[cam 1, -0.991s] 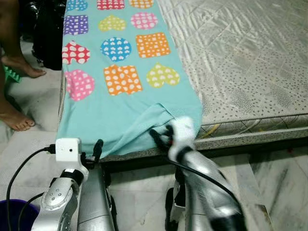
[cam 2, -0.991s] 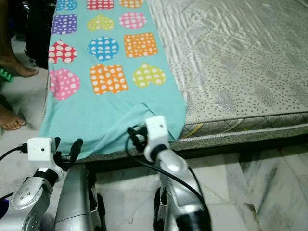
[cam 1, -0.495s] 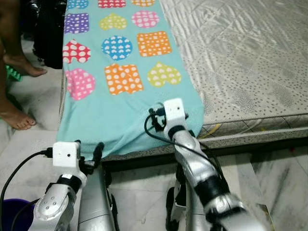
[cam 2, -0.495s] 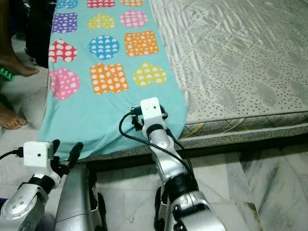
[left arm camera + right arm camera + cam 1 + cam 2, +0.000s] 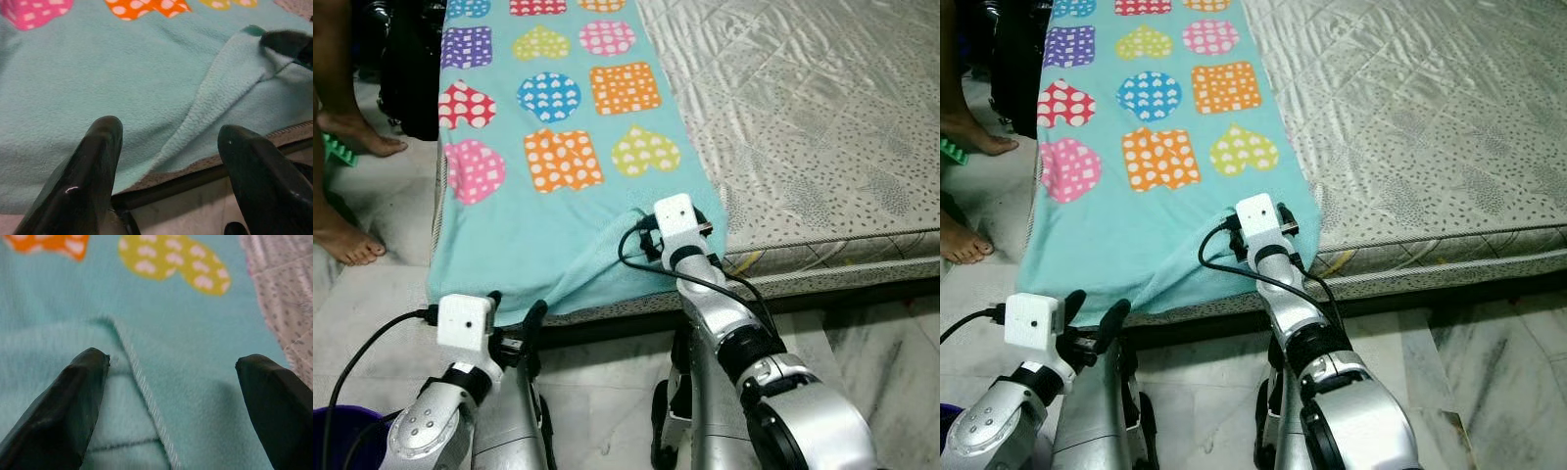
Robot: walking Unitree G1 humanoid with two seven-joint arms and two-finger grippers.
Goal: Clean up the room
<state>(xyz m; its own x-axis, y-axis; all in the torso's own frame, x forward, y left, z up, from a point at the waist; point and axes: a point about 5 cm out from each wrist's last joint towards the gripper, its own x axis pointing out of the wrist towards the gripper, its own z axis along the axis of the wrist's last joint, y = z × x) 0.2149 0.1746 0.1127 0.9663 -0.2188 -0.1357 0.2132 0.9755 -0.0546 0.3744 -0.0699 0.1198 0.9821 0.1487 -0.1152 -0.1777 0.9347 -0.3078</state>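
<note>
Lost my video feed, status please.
Right gripper open over folded corner of teal blanket on the mattress. Left gripper open, just above the bed edge. Person's feet on floor, left.

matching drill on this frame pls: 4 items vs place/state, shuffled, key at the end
Items:
1. blanket
2. right gripper
3. left gripper
4. mattress

Places/states:
A. open, low at the bed's near edge
B. grey quilted, bare on the robot's right
C. open over the folded-back corner
D. teal with dotted hearts and squares, lying on the bed's left side

Pairs: 1-D, 2-C, 3-A, 4-B
</note>
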